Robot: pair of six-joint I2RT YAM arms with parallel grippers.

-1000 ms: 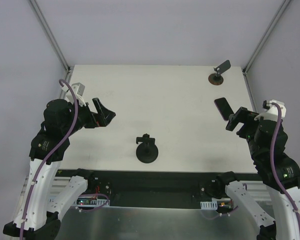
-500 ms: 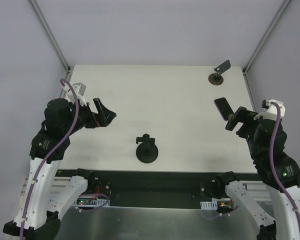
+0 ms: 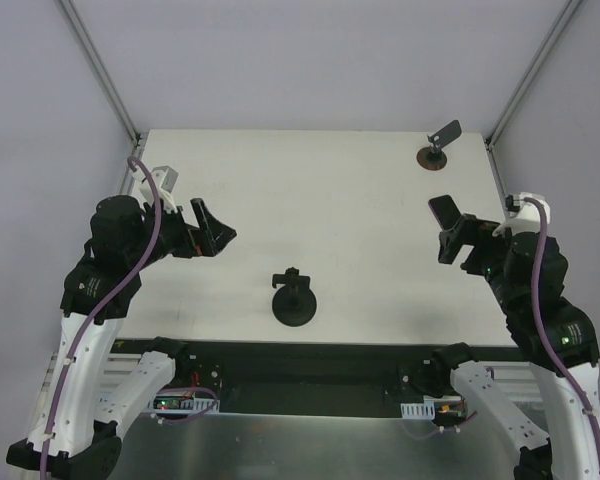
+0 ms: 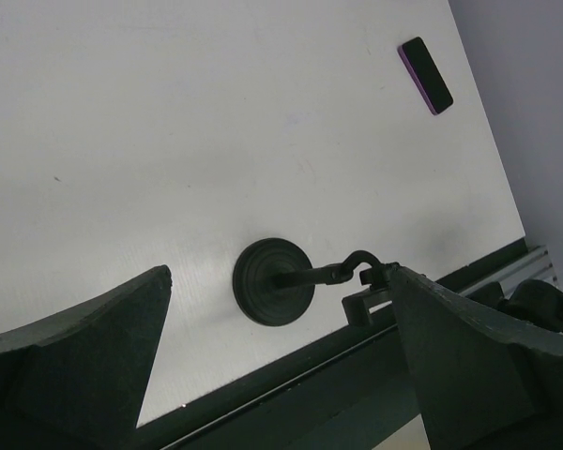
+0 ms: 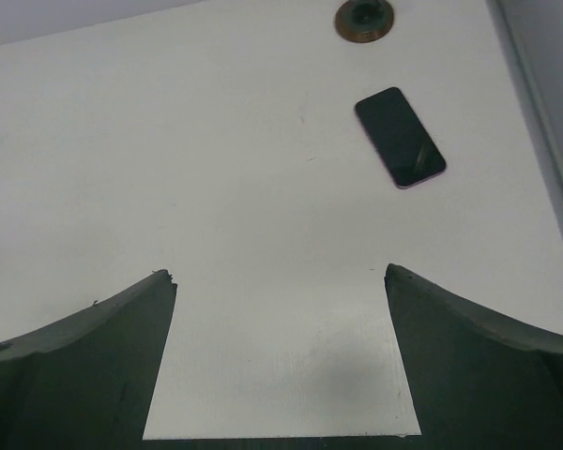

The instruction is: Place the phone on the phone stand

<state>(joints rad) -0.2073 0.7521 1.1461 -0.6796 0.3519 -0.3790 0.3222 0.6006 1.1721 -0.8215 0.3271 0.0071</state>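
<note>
Ahead of right claw (image 5: 280, 274), apart: phone (image 5: 400, 137)

A flat white rectangular table (image 3: 330, 200) stands under the camera rig. At the table's far right corner is a small stand with a round brown base and a tilted grey plate (image 3: 435, 148) on a short stem. Bare aluminium frame posts (image 3: 101, 70) slant up from the table's two far corners against plain grey walls (image 3: 310, 60). A black strip (image 3: 320, 362) runs along the table's near edge.
</note>
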